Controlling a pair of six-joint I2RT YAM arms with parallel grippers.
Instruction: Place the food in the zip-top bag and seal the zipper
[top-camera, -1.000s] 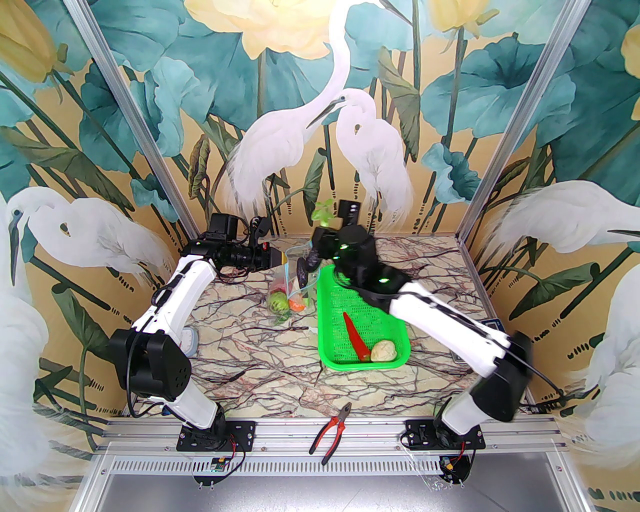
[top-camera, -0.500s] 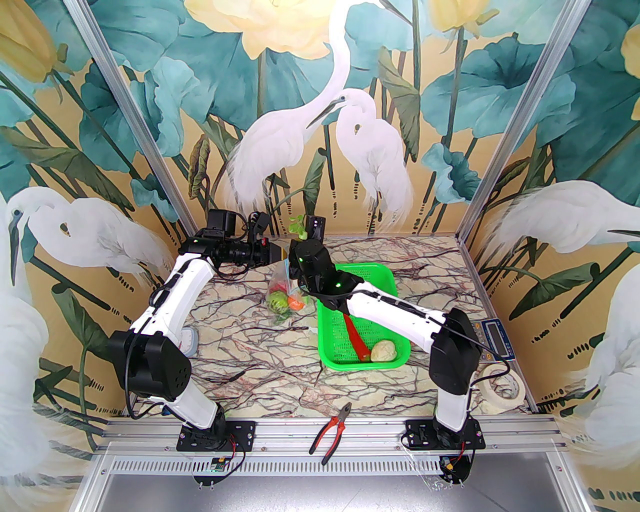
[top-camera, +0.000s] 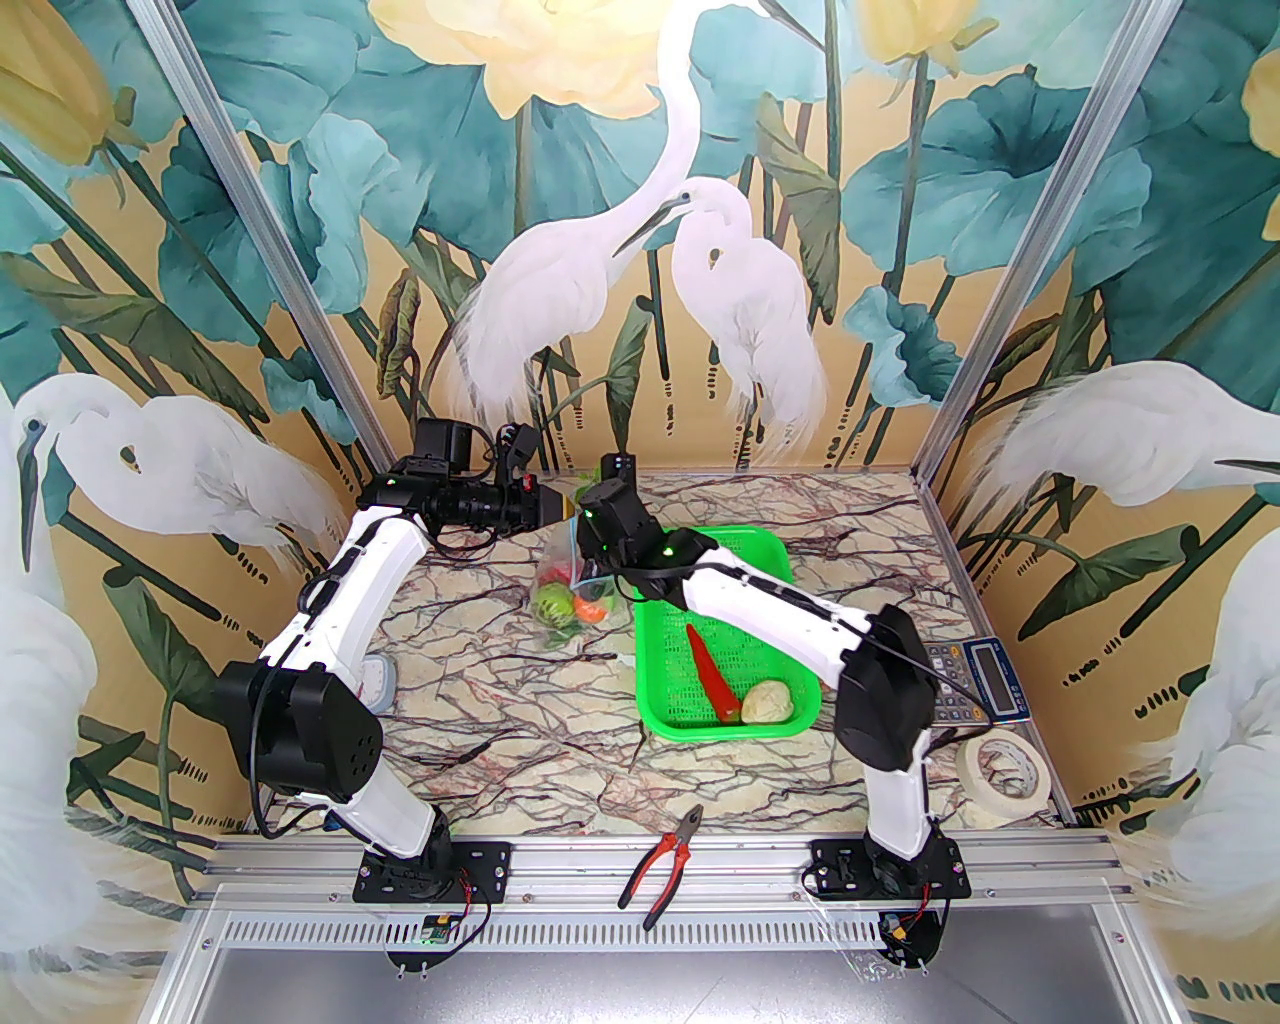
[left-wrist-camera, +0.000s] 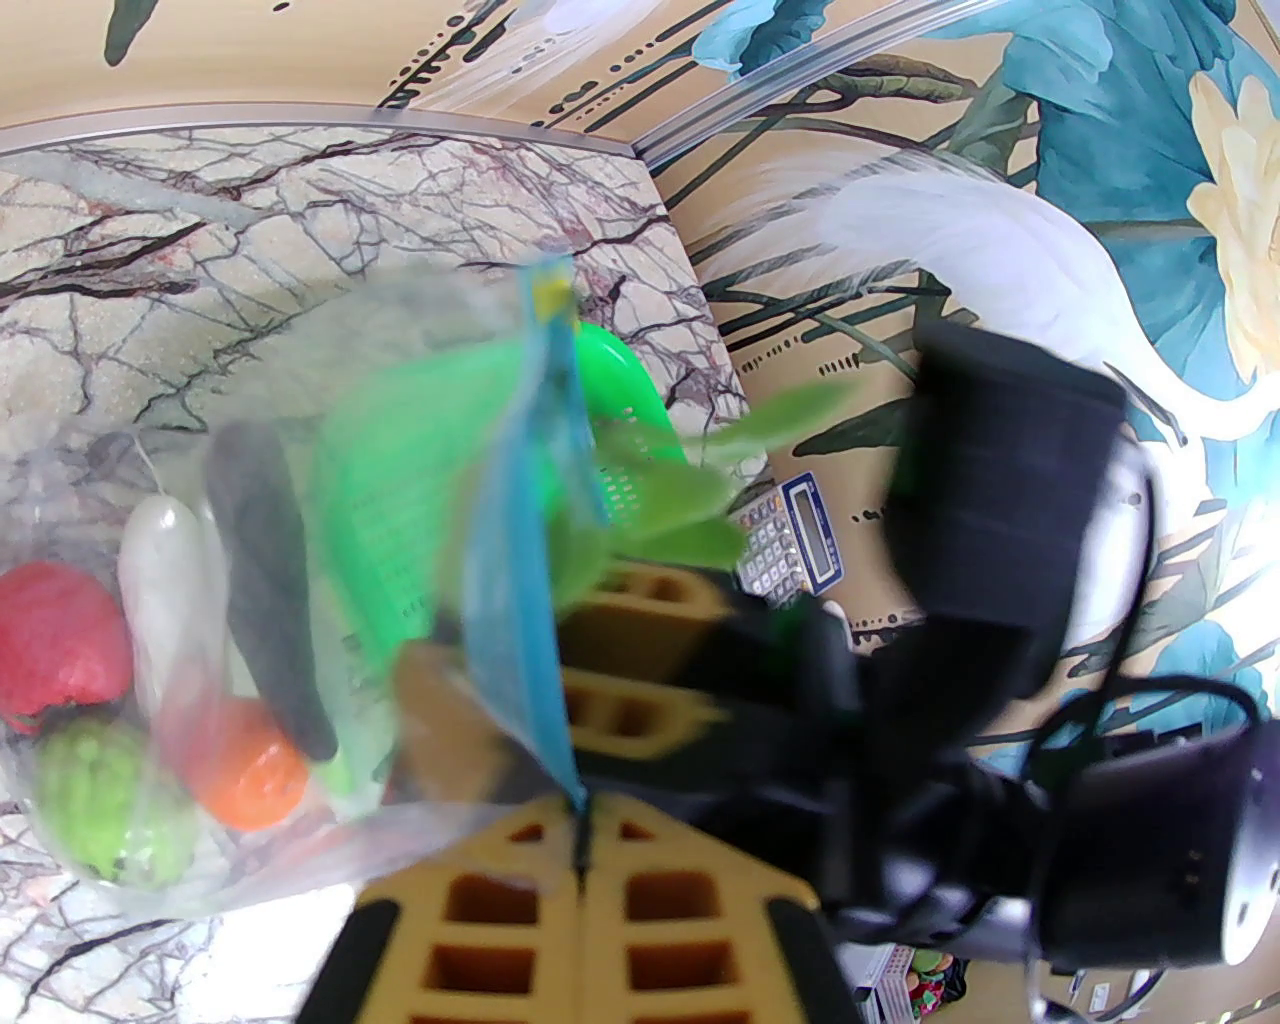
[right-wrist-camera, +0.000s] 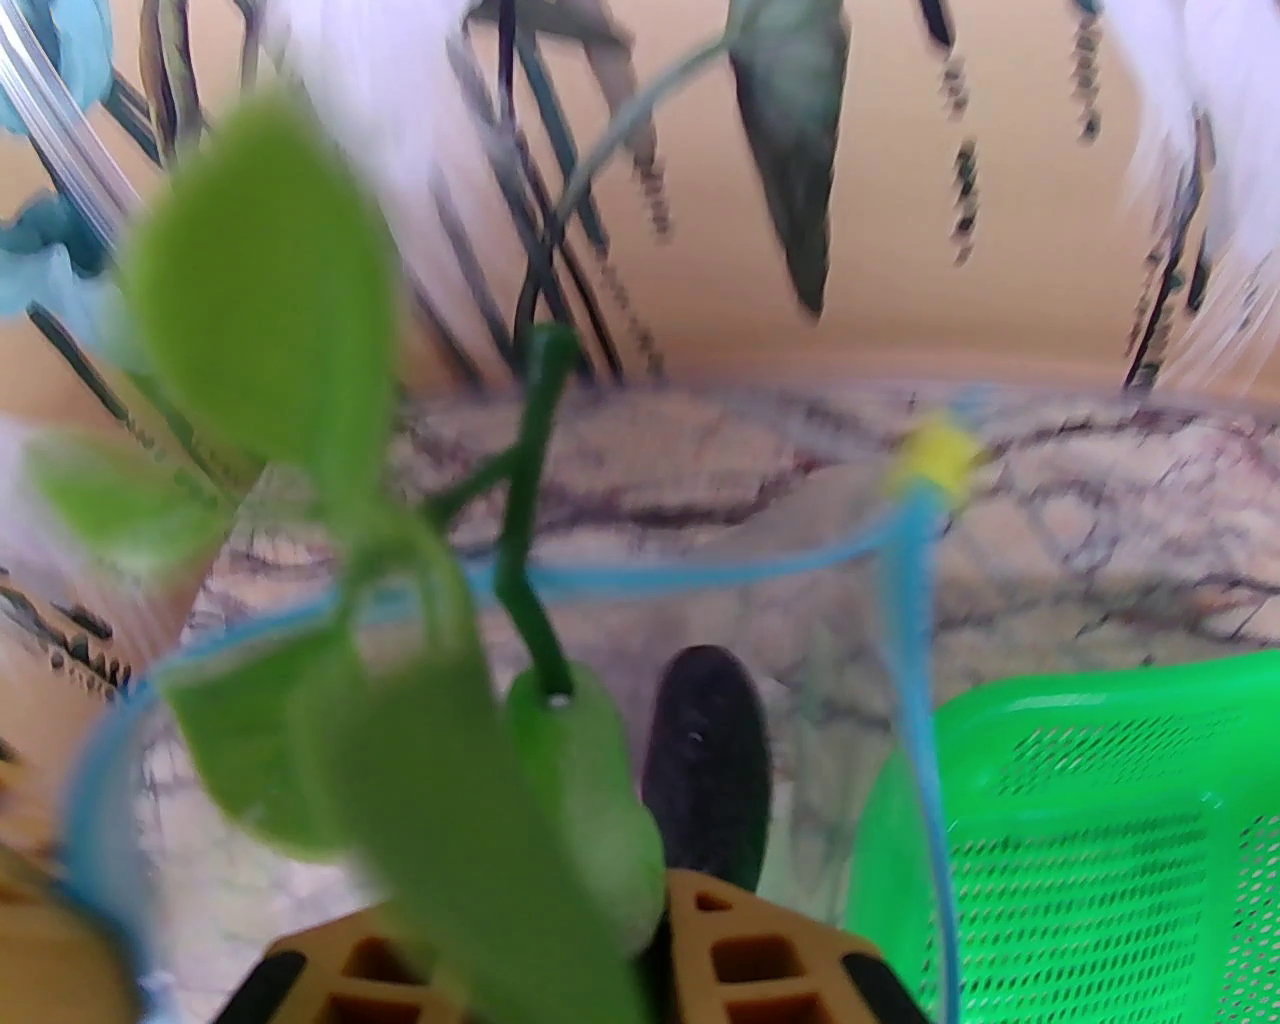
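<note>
Far centre of the tabletop (top-camera: 480, 700): the left claw (left-wrist-camera: 580, 880) is pinched tight on the blue zipper (left-wrist-camera: 525, 560), holding the bag (top-camera: 563, 550) up by its mouth. The bag's bottom touches the marble just left of the basket (top-camera: 740, 730)'s far corner. The right claw (right-wrist-camera: 560, 940), clamped on a leafy toy (right-wrist-camera: 570, 800), sits at the open mouth, the zipper looping around it. A red tomato (left-wrist-camera: 55, 640), orange tomato (left-wrist-camera: 255, 770), white radish (left-wrist-camera: 165, 590), eggplant (left-wrist-camera: 265, 580) and cabbage (left-wrist-camera: 110, 810) lie inside the bag. The chili (top-camera: 712, 682) and cauliflower (top-camera: 768, 702) sit at the basket's near edge. Bare marble spreads left of the bag and toward the arms. Pliers (top-camera: 662, 865) rest at the near edge.
</note>
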